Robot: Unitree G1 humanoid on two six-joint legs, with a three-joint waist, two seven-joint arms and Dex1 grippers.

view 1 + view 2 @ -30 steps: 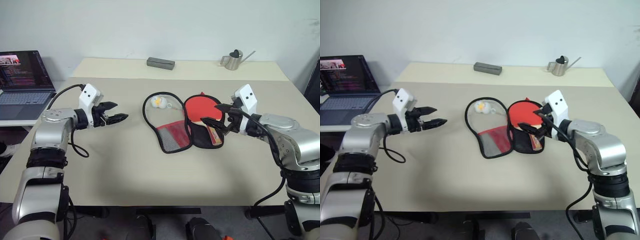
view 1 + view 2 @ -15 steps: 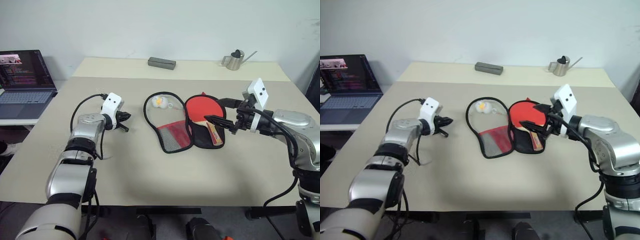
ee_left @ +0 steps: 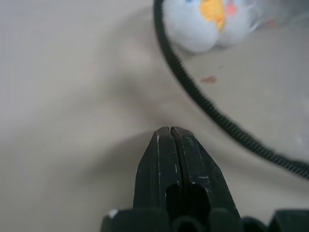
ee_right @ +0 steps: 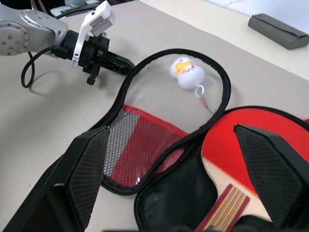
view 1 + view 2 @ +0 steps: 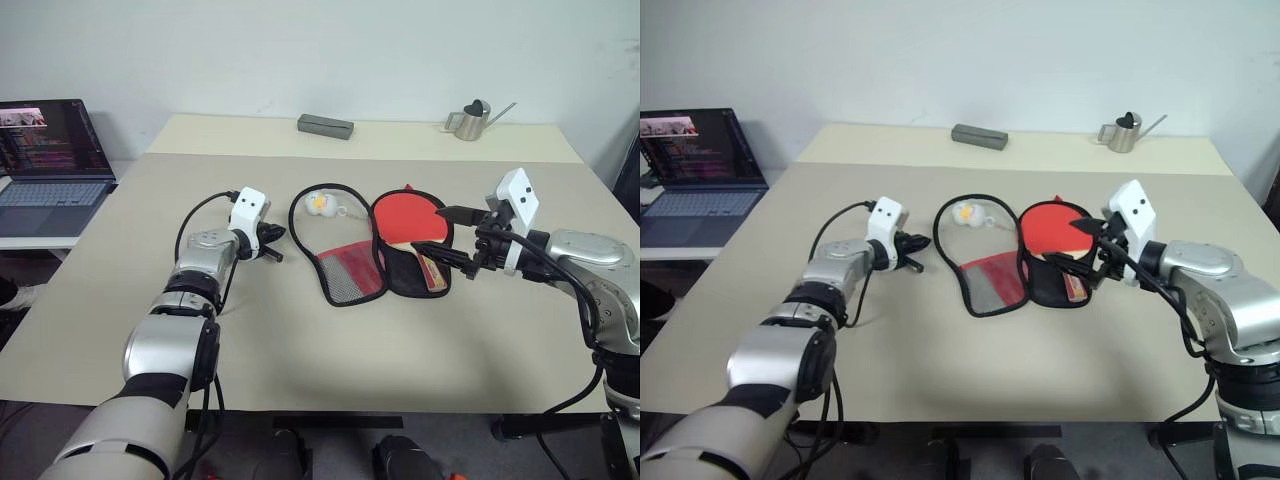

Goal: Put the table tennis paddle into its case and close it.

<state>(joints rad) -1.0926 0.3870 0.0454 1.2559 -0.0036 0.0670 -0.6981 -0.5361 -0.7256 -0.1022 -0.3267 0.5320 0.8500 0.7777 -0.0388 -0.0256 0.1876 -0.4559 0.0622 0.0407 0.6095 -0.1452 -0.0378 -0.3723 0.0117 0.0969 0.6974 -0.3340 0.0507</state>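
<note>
The case point(image 5: 355, 245) lies open on the surface point(image 5: 300, 340), spread like a book, its long axis running from the far round end toward the robot; the mesh-and-red half is on the robot's left, the black half on the right; the table tennis paddle point(image 5: 410, 225) already rests on the black half, its red blade at the far end and its striped handle pointing toward the robot, so I judge that the insertion is done and the closing remains; a small white-yellow charm point(image 5: 318, 202) sits inside the round part of the left half. The relation that matters is this: the left claw point(image 5: 272, 236) is just beside the outer black rim of the left half, and the rim lies ahead of its tips, toward the robot's right; this arm is the nearer one to the free half, so folding that half over the paddle seems to be its work. In the left wrist view its fingers point(image 3: 170, 152) are pressed together with nothing between them, and the rim passes close in front without touching. The right claw point(image 5: 458, 238) hovers spread wide near the paddle's handle side, holding nothing; whether it touches the case I cannot tell.
</note>
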